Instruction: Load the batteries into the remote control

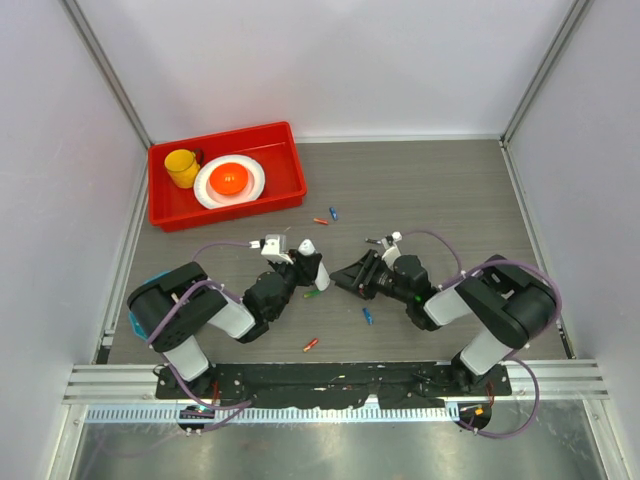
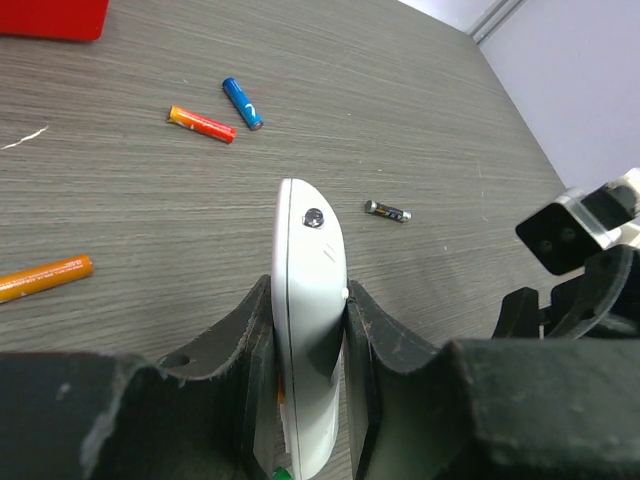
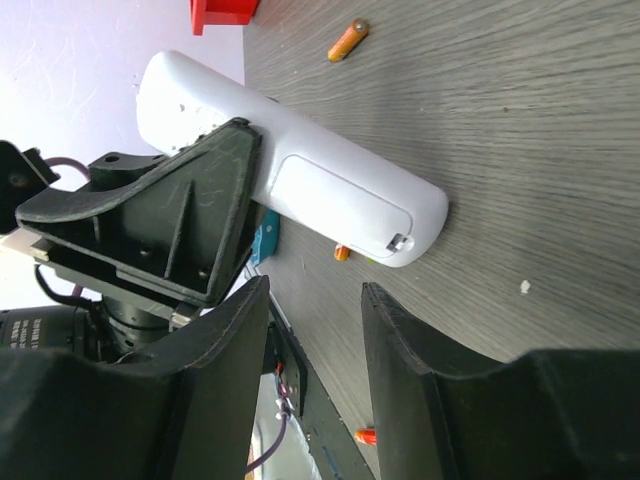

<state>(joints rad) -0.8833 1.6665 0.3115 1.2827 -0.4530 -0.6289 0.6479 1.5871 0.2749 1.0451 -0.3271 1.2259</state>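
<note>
**Overhead, left-wrist and right-wrist views of the battery-loading task.** The left gripper (image 2: 308, 292) is clamped across the front and back faces of the remote control (image 2: 305, 235), holding it near the centre of the overhead frame; whether the remote's far end touches the table (image 1: 430, 190) cannot be told. The right gripper (image 3: 315, 290) faces the remote from just beside it, jaws parted and empty. In the right-wrist view the back of the remote shows the battery cover (image 3: 335, 200) seated flush, its latch tab (image 3: 400, 241) at the lower right end; no cell is judged loaded yet. The batteries lie loose on the table: a blue battery (image 2: 242, 103) and an orange-red battery (image 2: 201, 124) close together in the upper left of the left-wrist frame; a dark battery (image 2: 387, 211) just right of the remote's tip; an orange battery (image 2: 45, 279) at the left edge. The step in hand is judged to be presenting the remote for opening; the next move calls for the right fingers to catch the latch and free the cover while the left grip stays firm, before any cell is picked up. A red bin (image 1: 225, 175) with a yellow cup (image 1: 182, 167) and a plate (image 1: 230, 182) sits in the upper left of the overhead frame. No writing or brand is legible; the marks on the dark battery are too small to read.
</note>
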